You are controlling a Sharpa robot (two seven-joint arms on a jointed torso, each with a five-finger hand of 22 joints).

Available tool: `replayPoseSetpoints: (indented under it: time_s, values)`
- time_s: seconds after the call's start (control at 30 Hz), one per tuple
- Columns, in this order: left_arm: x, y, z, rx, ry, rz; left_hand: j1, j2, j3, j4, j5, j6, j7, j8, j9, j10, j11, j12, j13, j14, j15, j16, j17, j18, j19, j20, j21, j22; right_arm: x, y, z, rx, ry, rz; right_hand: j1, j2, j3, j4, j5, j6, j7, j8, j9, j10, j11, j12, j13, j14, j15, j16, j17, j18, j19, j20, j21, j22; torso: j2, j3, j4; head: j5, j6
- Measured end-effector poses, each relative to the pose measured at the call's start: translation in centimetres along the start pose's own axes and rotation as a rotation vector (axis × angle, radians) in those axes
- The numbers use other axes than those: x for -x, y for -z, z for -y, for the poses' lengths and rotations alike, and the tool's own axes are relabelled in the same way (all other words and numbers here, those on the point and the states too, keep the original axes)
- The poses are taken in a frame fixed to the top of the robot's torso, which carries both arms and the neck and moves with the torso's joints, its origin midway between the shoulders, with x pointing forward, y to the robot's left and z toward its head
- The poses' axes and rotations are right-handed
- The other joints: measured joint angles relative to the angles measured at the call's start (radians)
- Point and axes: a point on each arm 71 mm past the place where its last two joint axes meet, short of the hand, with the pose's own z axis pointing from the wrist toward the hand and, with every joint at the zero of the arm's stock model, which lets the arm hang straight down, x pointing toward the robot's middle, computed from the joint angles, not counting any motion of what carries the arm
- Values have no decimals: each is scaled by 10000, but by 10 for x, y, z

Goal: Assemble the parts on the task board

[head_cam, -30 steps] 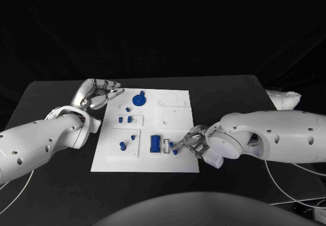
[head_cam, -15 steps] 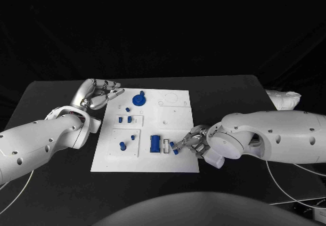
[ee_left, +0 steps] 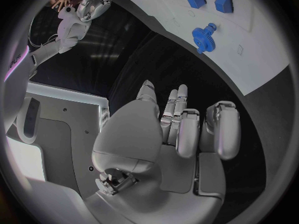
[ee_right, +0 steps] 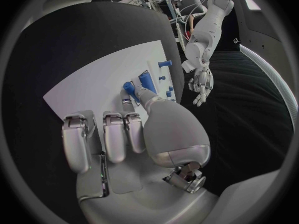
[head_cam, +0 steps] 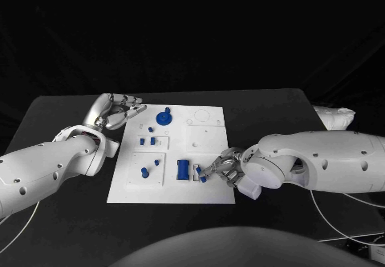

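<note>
Several blue parts (head_cam: 183, 169) stand in the task board (head_cam: 210, 136); right robot hand (head_cam: 223, 168) seemingly pinches one, left robot hand (head_cam: 120, 109) spread.

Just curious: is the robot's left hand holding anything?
No. The left hand is empty, fingers apart, beside the board's far corner.

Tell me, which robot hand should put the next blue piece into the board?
The right hand. It already pinches a small blue part over the task board, while the left hand rests at the far corner, holding nothing.
</note>
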Motion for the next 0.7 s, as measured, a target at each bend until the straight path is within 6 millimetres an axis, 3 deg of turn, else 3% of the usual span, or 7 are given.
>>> replayPoseSetpoints:
  time_s: [0.7]
  values:
    - [-1, 0, 0, -9, 13, -20, 0, 0, 0, 0, 0, 0, 0, 0, 0, 0, 0, 0, 0, 0, 0, 0, -2, 1, 0, 0, 0, 0, 1, -8, -4, -35, -12, 46, 0, 0, -29, 29, -62, -1, 1, 0, -3, 1, 0, 0, 0, 36, 35, 0, -2, 0, 0, 0, 0, -2, -1, -2, 1, -5, 0]
